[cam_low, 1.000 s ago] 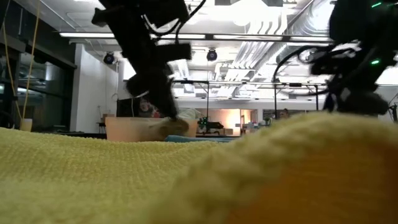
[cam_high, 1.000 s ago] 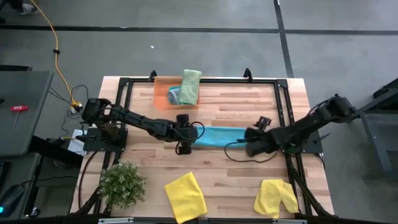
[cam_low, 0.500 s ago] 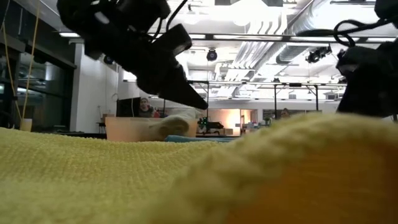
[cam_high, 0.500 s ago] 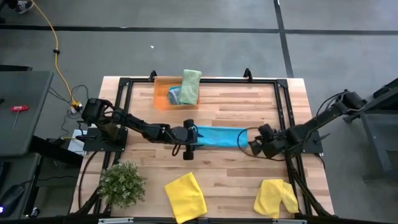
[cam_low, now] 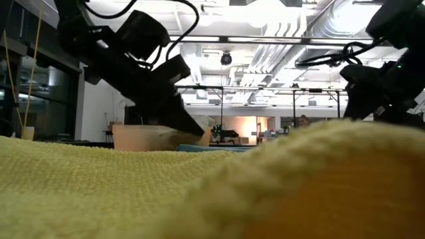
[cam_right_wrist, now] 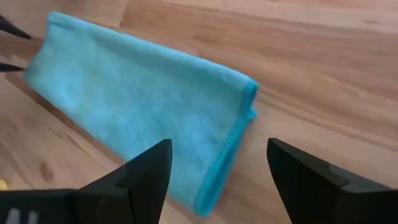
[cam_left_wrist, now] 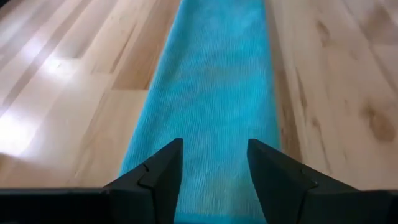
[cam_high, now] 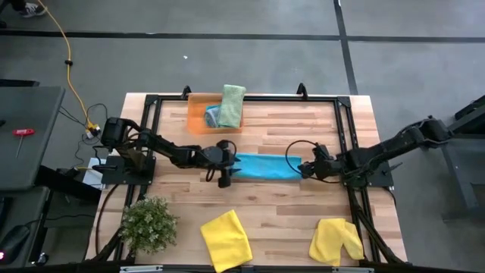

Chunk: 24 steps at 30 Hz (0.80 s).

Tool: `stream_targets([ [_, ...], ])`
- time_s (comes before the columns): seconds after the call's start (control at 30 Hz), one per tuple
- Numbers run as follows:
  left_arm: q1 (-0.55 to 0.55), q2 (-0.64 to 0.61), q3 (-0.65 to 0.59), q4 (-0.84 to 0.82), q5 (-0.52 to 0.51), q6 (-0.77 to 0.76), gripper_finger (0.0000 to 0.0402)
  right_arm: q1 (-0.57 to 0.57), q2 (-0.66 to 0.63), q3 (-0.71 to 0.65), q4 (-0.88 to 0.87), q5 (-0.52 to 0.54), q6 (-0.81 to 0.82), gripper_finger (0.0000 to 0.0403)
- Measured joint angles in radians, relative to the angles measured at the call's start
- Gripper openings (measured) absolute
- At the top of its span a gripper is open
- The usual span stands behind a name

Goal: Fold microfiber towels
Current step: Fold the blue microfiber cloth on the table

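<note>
Two yellow towels near front edge, wooden table

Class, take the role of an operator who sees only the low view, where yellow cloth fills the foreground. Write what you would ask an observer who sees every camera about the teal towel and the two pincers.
Operator: Where does the teal towel lie?
Observer: The teal towel lies folded into a long strip at mid-table, between both arms.
Operator: Is either pincer holding it?
Observer: No. The left pincer stands open over one end of the strip, fingers clear of the cloth.
Operator: And the right one?
Observer: The right pincer is open too, just off the strip's other end.
Operator: What else is folded?
Observer: A light green towel rests on the orange tray.
</note>
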Motion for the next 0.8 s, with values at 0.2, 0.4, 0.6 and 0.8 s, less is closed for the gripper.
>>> stream_targets([
  [0.2, -0.007, 0.0, -0.003, -0.098, -0.01, 0.093, 0.0078, -0.021, 0.013, 0.0, 0.039, -0.017, -0.037, 0.0254],
  [0.4, -0.008, 0.0, -0.003, -0.13, -0.125, 0.122, 0.001, -0.02, 0.023, 0.0, 0.035, -0.019, -0.048, 0.0254],
  [0.6, -0.008, 0.0, -0.003, -0.137, -0.118, 0.129, 0.0001, -0.02, 0.029, 0.0, 0.035, -0.021, -0.048, 0.0254],
  [0.8, -0.008, 0.0, -0.003, -0.157, -0.121, 0.13, 0.0, -0.02, 0.029, 0.0, 0.036, -0.035, -0.036, 0.0254],
])
